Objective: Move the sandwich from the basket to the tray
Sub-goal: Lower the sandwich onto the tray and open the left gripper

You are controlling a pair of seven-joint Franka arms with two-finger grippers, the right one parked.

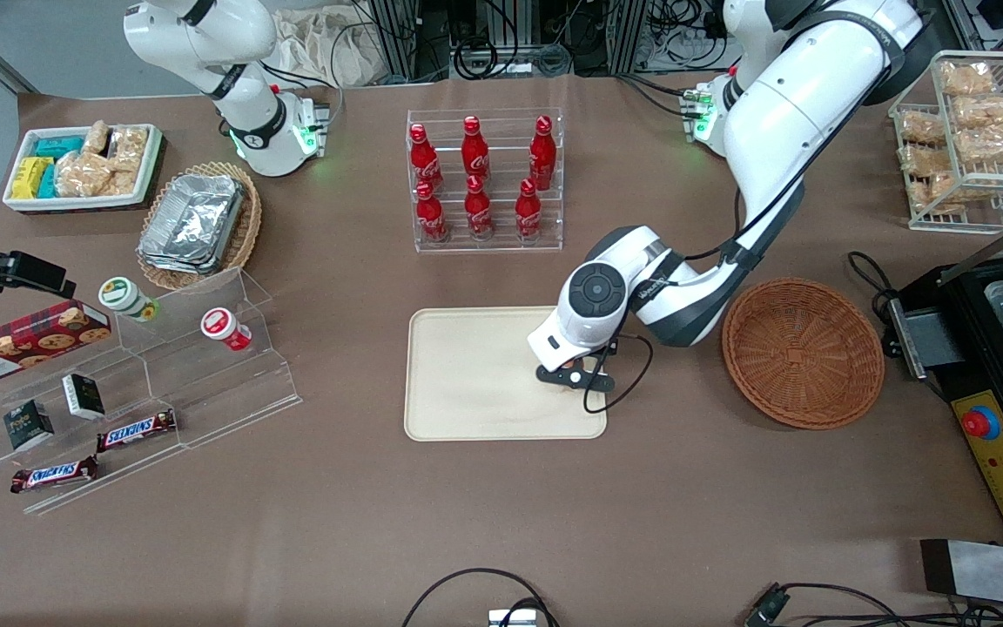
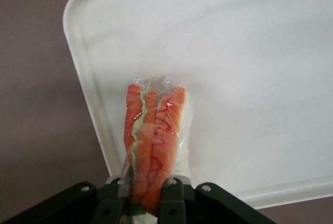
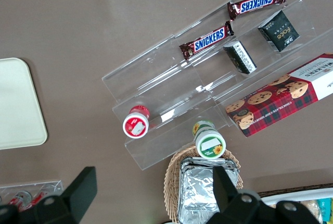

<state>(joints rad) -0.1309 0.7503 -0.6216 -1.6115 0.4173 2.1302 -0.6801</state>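
I have the hand point(image 1: 573, 376) low over the tray point(image 1: 467, 374), at its edge nearest the basket point(image 1: 802, 353), which sits bare. Its fingers point(image 2: 171, 195) pinch the wrapped sandwich point(image 2: 153, 140). Risk: the slick wrapper clinging to a finger on release, dragging the sandwich over the rim onto the tabletop point(image 1: 501, 522).

Glossy clear plastic wrap around sandwich point(image 2: 153, 146); matt smooth tray point(image 2: 250, 78); woven wicker basket point(image 1: 802, 353).
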